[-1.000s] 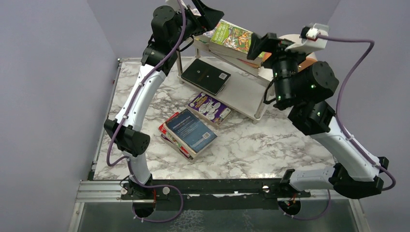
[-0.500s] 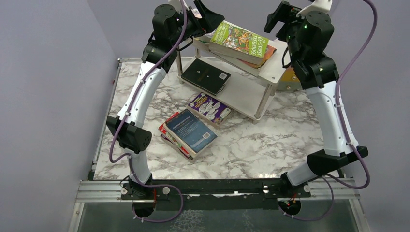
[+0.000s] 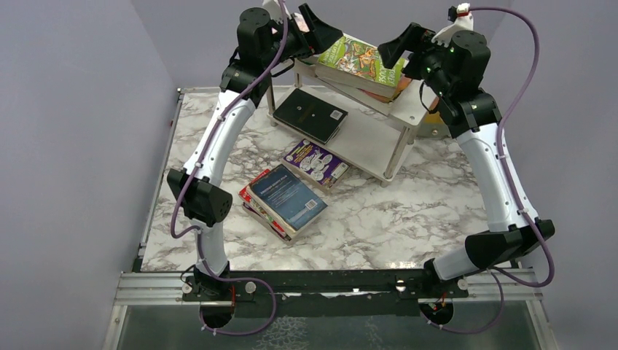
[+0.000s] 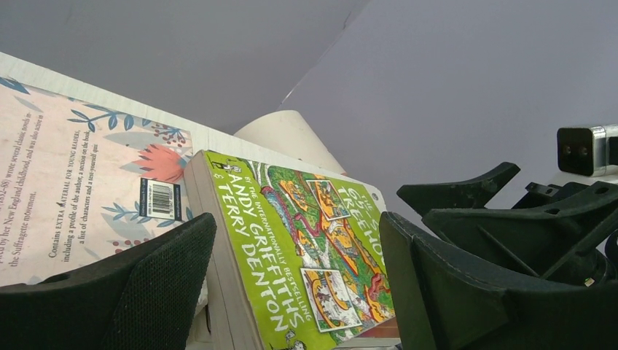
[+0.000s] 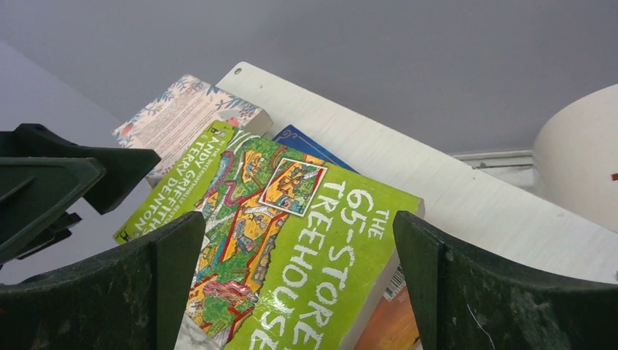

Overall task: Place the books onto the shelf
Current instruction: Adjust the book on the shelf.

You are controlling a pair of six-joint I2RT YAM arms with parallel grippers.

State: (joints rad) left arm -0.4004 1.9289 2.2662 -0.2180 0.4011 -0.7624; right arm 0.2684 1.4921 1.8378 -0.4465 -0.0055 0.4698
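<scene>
Green paperback (image 3: 362, 58) is the top of the pile on the upper board of the shelf (image 3: 368, 142), lying flat and a bit askew to the board. Under it, from the wrist cams, there's a pink-patterned book (image 4: 80, 189) sticking out at the left end, a blue cover (image 5: 302, 142) peeking out at the back edge, and an orange one (image 5: 390, 328) showing at the right end.

Both arms are up at that top tier, one at each short end of the green book. Left hand (image 3: 321, 33) sits at the left end with its fingers fairly wide apart. In its own camera the book's page edge shows in the gap between them, but I can't see either finger pressing on it. Right hand (image 3: 390, 57) is at the opposite end, spread as wide as it goes, and the cover lies ahead of it between the two fingers, not pinched.

Lower board has a black book (image 3: 310, 114) lying flat towards its left side. Down on the marble desk (image 3: 408, 211), a purple cartoon book (image 3: 316, 163) lies right against the front edge of that lower board; can't tell whether it overlaps it. Just in front of that is a small stack with a blue book (image 3: 286, 198) on top and a red one (image 3: 248, 195) poking out underneath.

Round beige tub (image 5: 583, 160) stands behind the shelf's right end.
</scene>
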